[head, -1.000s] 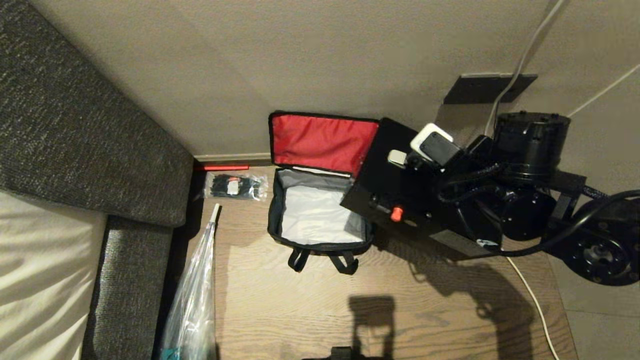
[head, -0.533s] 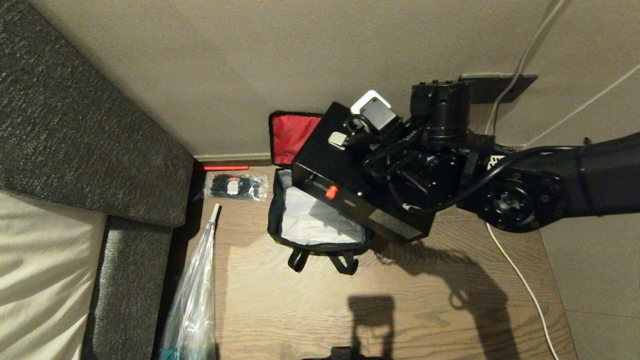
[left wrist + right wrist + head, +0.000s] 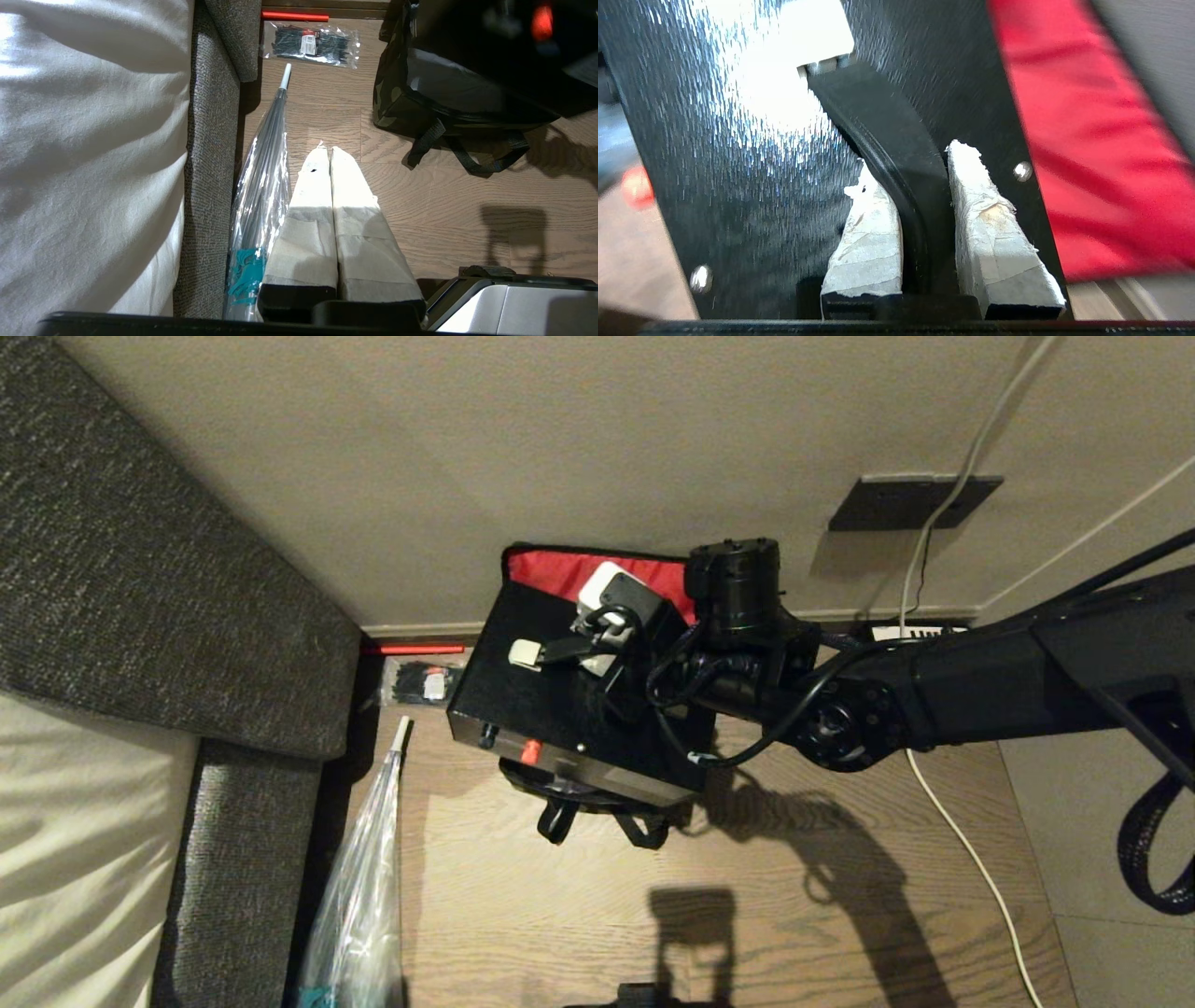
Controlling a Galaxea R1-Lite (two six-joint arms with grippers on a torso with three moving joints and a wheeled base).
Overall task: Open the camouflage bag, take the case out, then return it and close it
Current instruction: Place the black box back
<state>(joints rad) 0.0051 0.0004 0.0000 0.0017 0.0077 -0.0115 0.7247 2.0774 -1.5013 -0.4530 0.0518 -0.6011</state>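
At six o'clock in the head view lies bare wooden floor (image 3: 747,915), crossed by the arm's shadow. Toward seven o'clock a clear-wrapped umbrella (image 3: 359,896) lies along the sofa (image 3: 168,616). The left tool (image 3: 331,154) hangs parked low beside that umbrella, its taped fingers pressed together with nothing between them.

Near the centre stands the bag (image 3: 597,798); only its front rim and black strap handles show under the case (image 3: 569,709). The case hangs flat and slightly tilted right over the bag's mouth, hiding the inside. The right tool (image 3: 920,186) grips the case by the black curved handle on its top face, one taped finger on each side of the handle. The right arm reaches in from three o'clock.

At nine o'clock from the case, partly hidden by its corner, a packet of black ties (image 3: 415,683) lies on the floor by the skirting. Beyond the case at twelve o'clock, the bag's red lid (image 3: 560,569) leans open against the wall (image 3: 467,448). Toward two o'clock a dark wall plate (image 3: 910,502) holds a white cable
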